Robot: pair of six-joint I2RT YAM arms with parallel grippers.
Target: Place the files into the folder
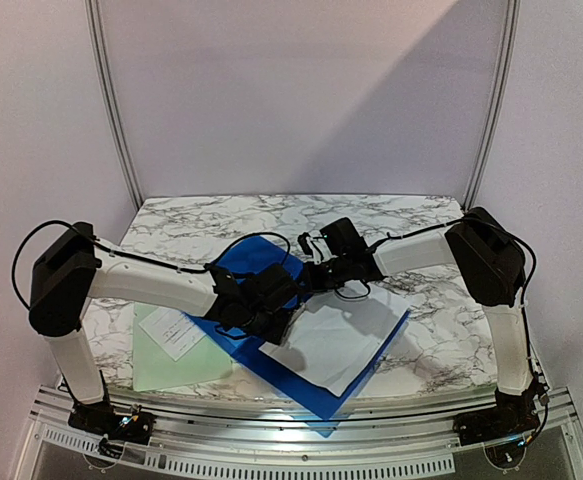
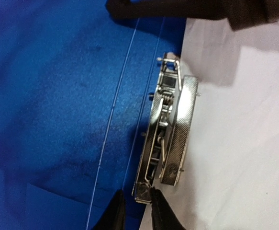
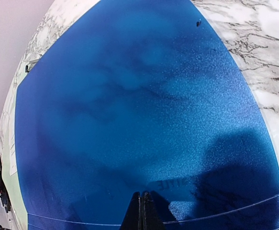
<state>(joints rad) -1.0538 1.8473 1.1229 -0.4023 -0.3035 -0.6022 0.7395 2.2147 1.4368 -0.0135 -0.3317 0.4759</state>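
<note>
Hovering at the inner fold of the open folder, the left hand has its fingers a narrow gap apart and grips nothing. In its wrist view the metal clip lies straight ahead at 12 o'clock. The clip's near end sits just off the gap, and blue plastic shows between it and the left finger. The large sheet lies at 3 o'clock of the clip, flat on the folder's right half and tucked against the clip's bar.

The right hand is closed, fingers pressed together, with its tips at the glossy blue cover. I cannot tell whether it pinches the plastic. From above, the two hands sit close together over the folder's middle, the right one at about 1 o'clock of the left.

The printed slip rests on a pale green sheet at 9 o'clock of the folder, well apart from both hands. The folder's near corner reaches the counter edge at 6 o'clock. Bare marble lies open at 3 o'clock and at 12 o'clock.
</note>
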